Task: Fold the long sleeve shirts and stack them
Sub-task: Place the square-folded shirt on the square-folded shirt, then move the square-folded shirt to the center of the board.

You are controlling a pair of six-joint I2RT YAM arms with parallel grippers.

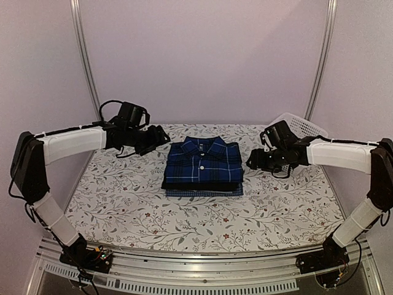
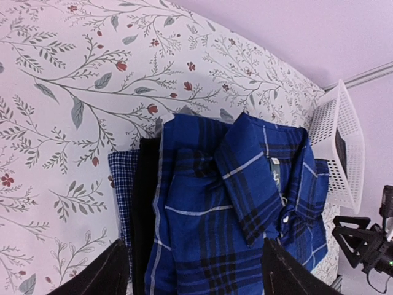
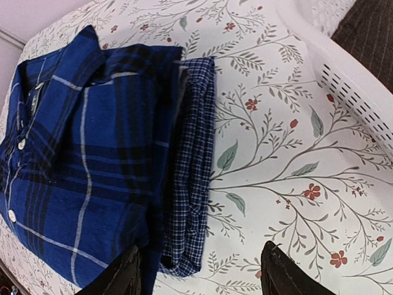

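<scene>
Floral-print surface (image 1: 123,209) carrying everything. At its centre, far half: stack of three folded long sleeve shirts, squared up, edges roughly aligned.

- Top: dark blue plaid shirt (image 1: 204,161), collar toward far edge, placket with white buttons facing up, lying flat.
- Middle: black shirt (image 2: 144,203), only a thin folded edge showing.
- Bottom: fine blue check shirt (image 3: 193,160), edge sticking out slightly past the two above on the near side and along one flank.

White lattice basket (image 1: 301,126) at far right corner, well apart from the stack, standing upright. Contents hard to tell; something dark striped seen through the mesh in the right wrist view.

Left tool (image 1: 163,137) just left of the stack near the collar end, raised off the surface, spread wide, pinching nothing. Fingers (image 2: 104,273) apart with cloth visible below between them, no contact seen.

Right tool (image 1: 252,161) just right of the stack, also spread, pinching nothing, clear of the cloth.

Step, as judged: release after setting or tidying the top shirt; folding and stacking look done for all three shirts in view.

Next move, as judged: move left arm away, bring right tool to the stack's right edge and close it, without snagging collar or sleeve edges. If tidying wanted, nudge the check shirt edge under the stack. Check basket for any remaining shirt before calling it finished.
</scene>
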